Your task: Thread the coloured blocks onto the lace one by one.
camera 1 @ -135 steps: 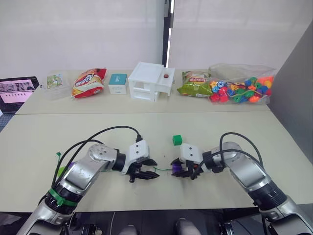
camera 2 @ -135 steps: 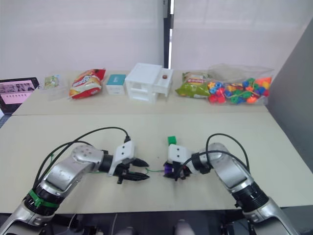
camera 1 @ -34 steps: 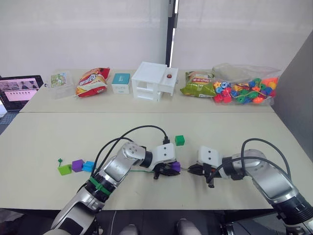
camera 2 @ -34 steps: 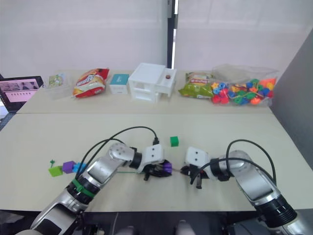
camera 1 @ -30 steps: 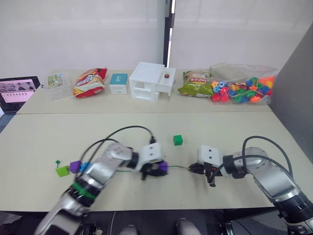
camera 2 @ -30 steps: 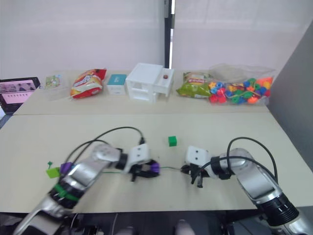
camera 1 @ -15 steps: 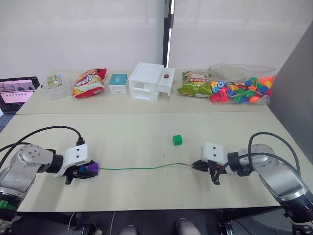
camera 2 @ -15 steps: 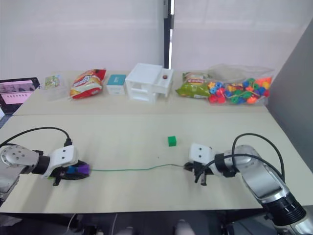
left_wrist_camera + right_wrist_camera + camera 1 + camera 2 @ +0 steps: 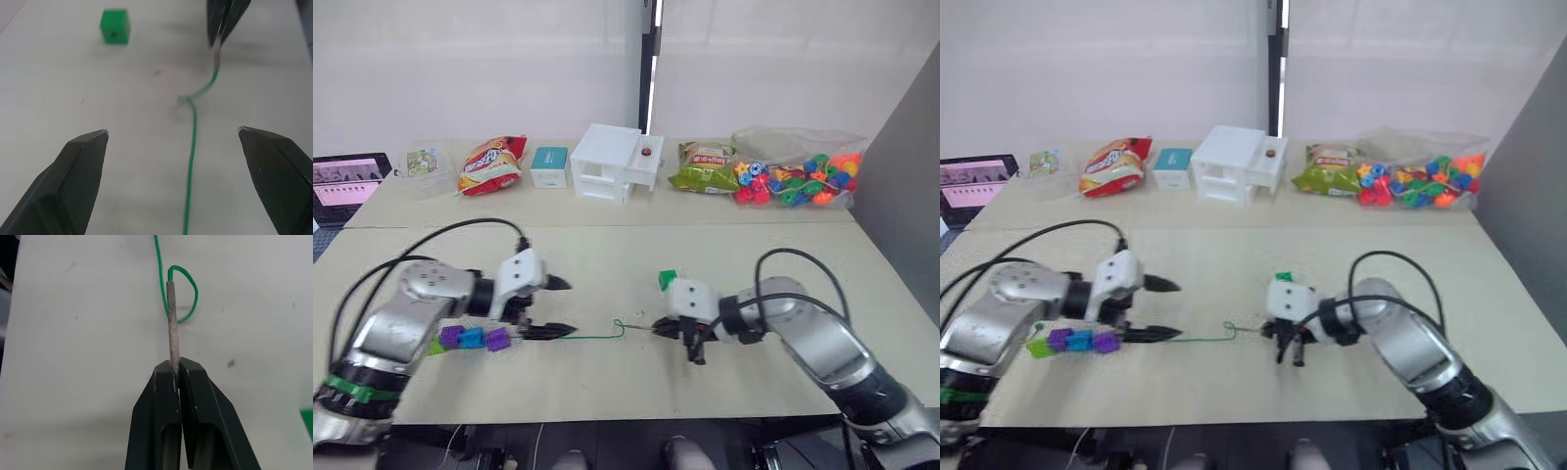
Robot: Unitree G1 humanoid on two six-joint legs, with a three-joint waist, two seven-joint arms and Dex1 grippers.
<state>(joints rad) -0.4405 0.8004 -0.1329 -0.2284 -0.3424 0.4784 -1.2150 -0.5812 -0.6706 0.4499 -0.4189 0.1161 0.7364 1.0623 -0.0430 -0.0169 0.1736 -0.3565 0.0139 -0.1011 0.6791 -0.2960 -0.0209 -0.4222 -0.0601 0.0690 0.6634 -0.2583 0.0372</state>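
Four coloured blocks lie in a row on the lace: lime green (image 9: pixel 434 347), purple (image 9: pixel 450 336), blue (image 9: pixel 472 338) and purple (image 9: pixel 496 340). The thin green lace (image 9: pixel 592 336) runs right from them, slack, with a small loop (image 9: pixel 185 100). My left gripper (image 9: pixel 558 307) hovers open just right of the row, straddling the lace (image 9: pixel 190 161) without touching it. My right gripper (image 9: pixel 178 364) is shut on the lace's stiff grey tip (image 9: pixel 171 328). A dark green block (image 9: pixel 115 26) sits loose on the table just behind the right gripper (image 9: pixel 674 329).
Along the back table stand a tablet (image 9: pixel 347 179), snack bags (image 9: pixel 489 164), a small teal box (image 9: pixel 549 164), a white drawer box (image 9: pixel 617 162), a green snack bag (image 9: pixel 703 173) and a clear bag of bright beads (image 9: pixel 798 176). A grey wall (image 9: pixel 901 196) rises at the right.
The left gripper let go of the purple block beside the others, opened and moved right. The right gripper carried the lace tip left, so the lace went slack and looped.
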